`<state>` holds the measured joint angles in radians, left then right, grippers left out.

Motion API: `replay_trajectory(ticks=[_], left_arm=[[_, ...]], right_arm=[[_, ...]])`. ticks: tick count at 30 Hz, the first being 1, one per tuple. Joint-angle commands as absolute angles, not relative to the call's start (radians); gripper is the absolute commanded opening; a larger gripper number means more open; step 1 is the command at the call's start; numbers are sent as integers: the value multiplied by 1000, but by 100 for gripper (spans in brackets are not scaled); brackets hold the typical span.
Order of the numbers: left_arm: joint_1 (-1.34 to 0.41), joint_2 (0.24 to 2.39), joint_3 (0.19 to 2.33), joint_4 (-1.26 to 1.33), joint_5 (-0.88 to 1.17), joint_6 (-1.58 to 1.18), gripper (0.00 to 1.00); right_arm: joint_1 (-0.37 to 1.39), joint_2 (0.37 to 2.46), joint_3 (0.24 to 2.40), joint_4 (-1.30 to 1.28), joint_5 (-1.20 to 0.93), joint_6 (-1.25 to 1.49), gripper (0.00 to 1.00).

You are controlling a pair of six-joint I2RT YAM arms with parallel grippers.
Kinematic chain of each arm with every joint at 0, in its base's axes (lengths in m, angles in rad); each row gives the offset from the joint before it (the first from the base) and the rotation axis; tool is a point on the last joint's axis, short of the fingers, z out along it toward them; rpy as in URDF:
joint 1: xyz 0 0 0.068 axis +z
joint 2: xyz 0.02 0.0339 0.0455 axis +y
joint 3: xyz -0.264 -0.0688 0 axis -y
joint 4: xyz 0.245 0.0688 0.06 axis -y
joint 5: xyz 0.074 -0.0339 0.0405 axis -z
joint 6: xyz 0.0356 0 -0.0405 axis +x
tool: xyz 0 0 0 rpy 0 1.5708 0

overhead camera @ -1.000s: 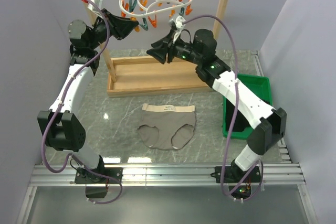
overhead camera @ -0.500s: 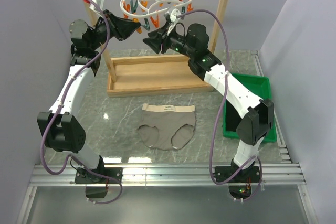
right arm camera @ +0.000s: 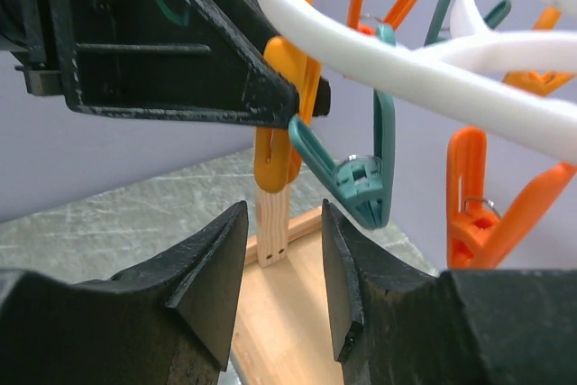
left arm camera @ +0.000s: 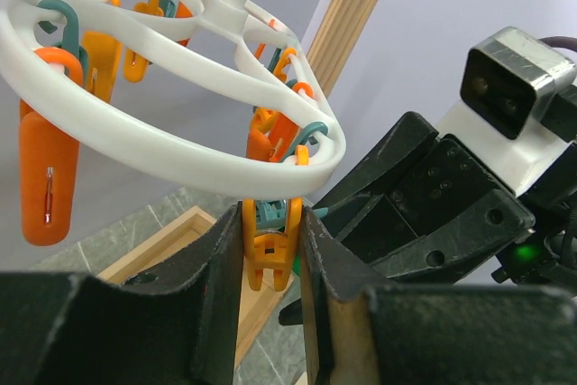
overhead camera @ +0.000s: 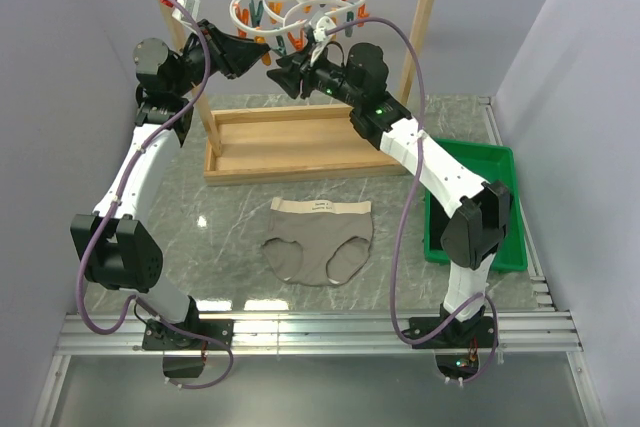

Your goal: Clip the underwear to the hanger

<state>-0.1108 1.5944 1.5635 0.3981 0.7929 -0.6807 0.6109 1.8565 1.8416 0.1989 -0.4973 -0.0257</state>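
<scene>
We find both tools raised at the hanger point(left arm camera: 180, 146); the left tool point(left arm camera: 270, 227) grips an orange clothespin point(left arm camera: 269, 268) that dangles from the hanger's ring, a finger pressed to each side of it; the right tool point(right arm camera: 281, 223) sits just under the ring beside a teal clothespin point(right arm camera: 365, 182), parted narrowly with nothing between its fingers. The underwear point(overhead camera: 318, 242) lies flat on the tabletop point(overhead camera: 220, 212), well below the hanger and on its near side, apart from both tools; its waistband point(overhead camera: 322, 206) runs left to right along the edge facing the hanger. We judge neither arm clearly nearer; the free right tool would have to come down and back from the hanger, meeting the waistband across its length.
</scene>
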Motion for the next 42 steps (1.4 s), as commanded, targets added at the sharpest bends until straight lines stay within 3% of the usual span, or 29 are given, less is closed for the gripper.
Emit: replay_trajectory(ticks=[1, 42], left_arm=[[-115, 1551, 1560, 417, 818, -701, 0], [-141, 1560, 1537, 377, 775, -664, 0]], right_arm=[[621, 1865, 1910, 265, -479, -63, 45], [661, 1893, 1928, 327, -374, -198, 45]])
